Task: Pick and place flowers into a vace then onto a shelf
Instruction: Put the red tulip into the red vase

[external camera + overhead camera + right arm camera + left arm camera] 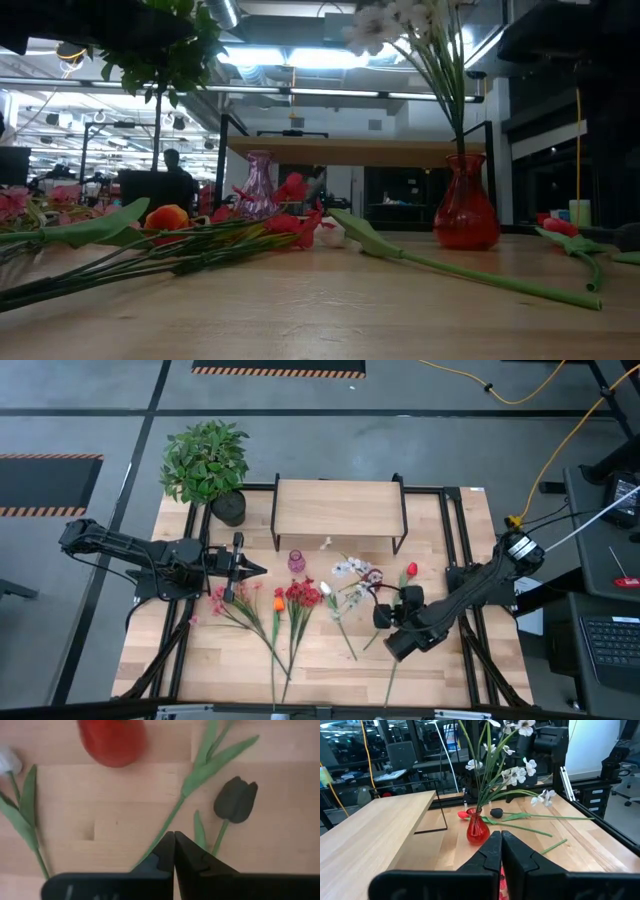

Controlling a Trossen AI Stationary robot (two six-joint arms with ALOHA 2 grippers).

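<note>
The right hand (pixel 173 851), fingers pressed together and holding nothing, hovers just over a green stem beside a dark tulip (pixel 235 798) and the red vase (pixel 373 596) of white blossoms. The left hand (pixel 262 569), also closed and empty, sits near the worktop's left edge. Loose flowers (pixel 290 605) lie mid-worktop; the shelf (pixel 338 508) stands at the far edge.

My left pincer (pixel 258 569) sits closed, its arm stretched level toward the right; my right pincer (pixel 377 598) points mostly down, fingers pressed together.
</note>
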